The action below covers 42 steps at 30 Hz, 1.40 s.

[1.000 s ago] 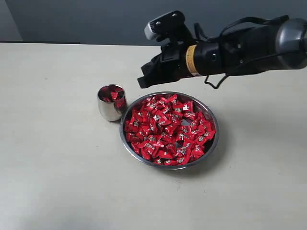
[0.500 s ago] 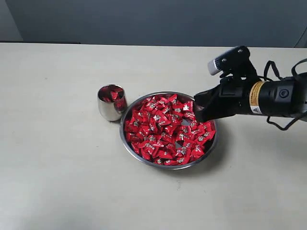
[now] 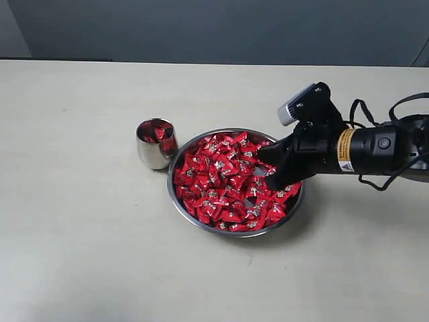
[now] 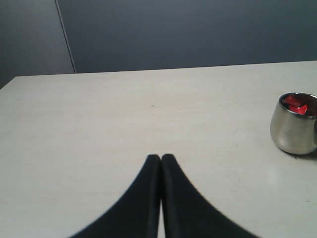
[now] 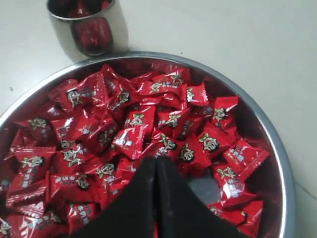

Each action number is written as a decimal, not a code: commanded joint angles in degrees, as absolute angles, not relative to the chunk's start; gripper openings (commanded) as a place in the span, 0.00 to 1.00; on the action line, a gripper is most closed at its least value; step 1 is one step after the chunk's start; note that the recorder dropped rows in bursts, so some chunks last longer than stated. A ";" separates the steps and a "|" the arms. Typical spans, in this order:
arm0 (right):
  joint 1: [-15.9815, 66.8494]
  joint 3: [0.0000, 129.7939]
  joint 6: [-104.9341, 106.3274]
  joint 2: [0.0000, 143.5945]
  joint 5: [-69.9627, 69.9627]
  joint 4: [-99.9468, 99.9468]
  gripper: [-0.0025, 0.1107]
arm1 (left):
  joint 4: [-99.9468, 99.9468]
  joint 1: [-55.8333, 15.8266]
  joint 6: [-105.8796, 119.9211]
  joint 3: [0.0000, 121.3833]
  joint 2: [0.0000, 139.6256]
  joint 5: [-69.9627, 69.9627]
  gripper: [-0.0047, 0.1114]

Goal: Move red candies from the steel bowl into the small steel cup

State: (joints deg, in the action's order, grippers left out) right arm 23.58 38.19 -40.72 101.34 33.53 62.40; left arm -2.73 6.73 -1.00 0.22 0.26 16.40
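Table (image 3: 80, 255): right end effector (image 5: 155, 162) lower, toward red candies (image 3: 221, 181)

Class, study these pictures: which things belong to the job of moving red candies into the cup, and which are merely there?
Belongs to the job:
red candies
steel bowl
small steel cup, some candies inside
right gripper, shut over the bowl

Merely there:
left gripper, shut above bare table
table
grey wall
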 commanded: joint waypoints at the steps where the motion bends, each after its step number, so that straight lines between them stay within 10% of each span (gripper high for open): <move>1: 23.13 39.26 -39.05 104.13 35.59 62.44 0.02 | -2.57 6.77 -1.09 0.00 0.00 16.29 0.04; 42: 30.71 45.57 -35.98 108.17 34.00 58.68 0.02 | -2.57 6.77 -1.09 0.00 0.00 16.29 0.04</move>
State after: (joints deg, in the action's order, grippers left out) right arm 30.00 44.33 -36.45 107.03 35.81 58.63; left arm -2.73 6.73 -1.00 0.22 0.26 16.40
